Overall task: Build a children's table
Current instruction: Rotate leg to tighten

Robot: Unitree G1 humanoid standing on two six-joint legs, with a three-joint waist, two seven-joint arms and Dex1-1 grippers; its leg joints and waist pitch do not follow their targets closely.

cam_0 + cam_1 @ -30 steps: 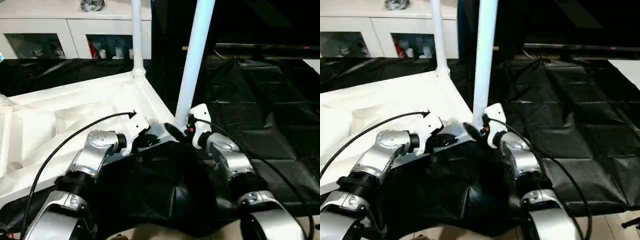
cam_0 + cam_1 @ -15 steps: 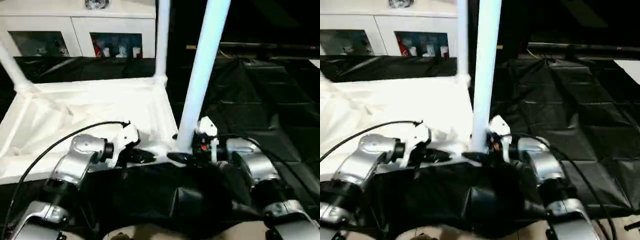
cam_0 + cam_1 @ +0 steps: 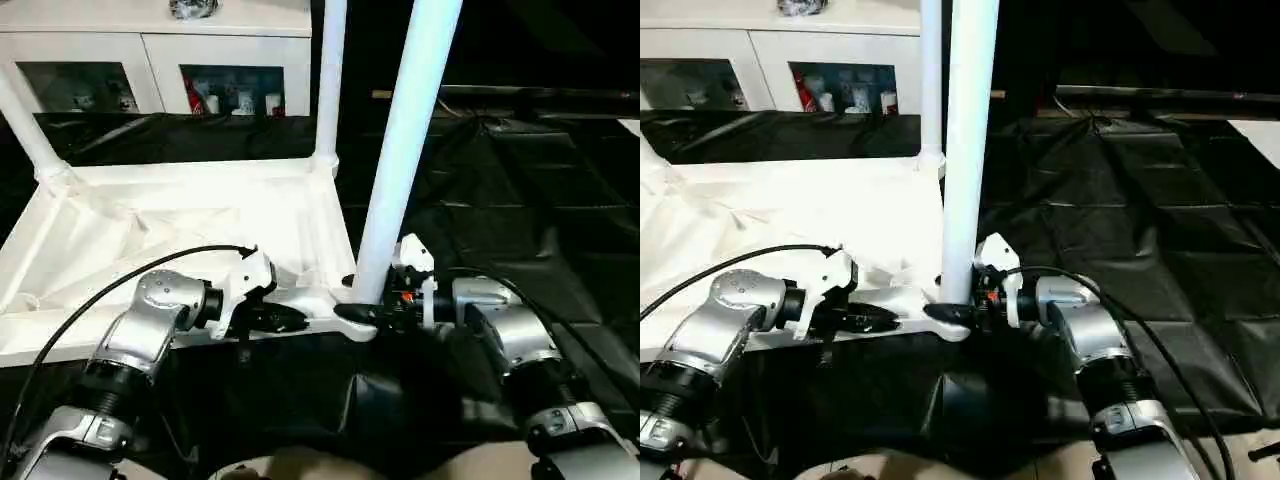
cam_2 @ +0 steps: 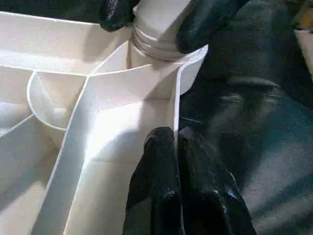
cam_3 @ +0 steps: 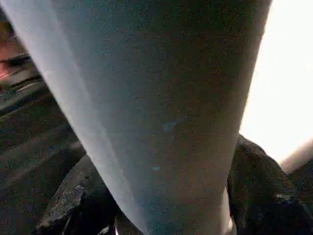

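Head stereo pair looks forward-down over both forearms. Wrist cams sit close behind their jaws; all share the near leg (image 3: 400,160) at its corner socket (image 4: 161,41).

Tabletop (image 3: 180,215) swung squarer to view — near leg (image 3: 400,150) upright now, right gripper (image 3: 362,312) jaws tighter around its base.

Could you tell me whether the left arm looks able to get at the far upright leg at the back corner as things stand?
Probably not right away: the left gripper is shut on the tabletop's near rim, and the far leg stands across the whole tabletop.
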